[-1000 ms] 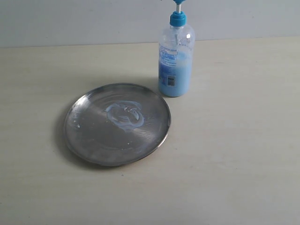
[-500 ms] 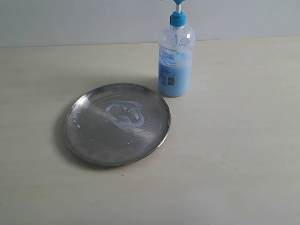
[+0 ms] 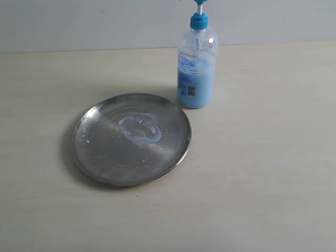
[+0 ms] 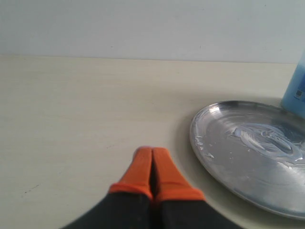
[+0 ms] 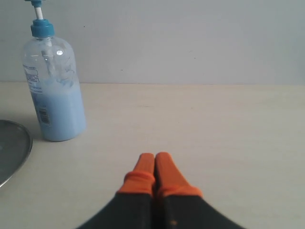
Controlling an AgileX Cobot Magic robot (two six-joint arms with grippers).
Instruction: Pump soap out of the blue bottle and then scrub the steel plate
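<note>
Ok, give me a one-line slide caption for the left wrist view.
Left tool shut and empty over the table, beside the steel plate smeared with soap; blue bottle stands just past it.

No legible txt; print on blue bottle (image 3: pixel 195 73) too small.

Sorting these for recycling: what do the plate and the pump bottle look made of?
Steel plate: shiny metal, probably stainless steel; it mirrors light. Blue bottle: clear glossy plastic, apparently; the pale soap shows through its wall. Its pump head: opaque blue plastic.
</note>
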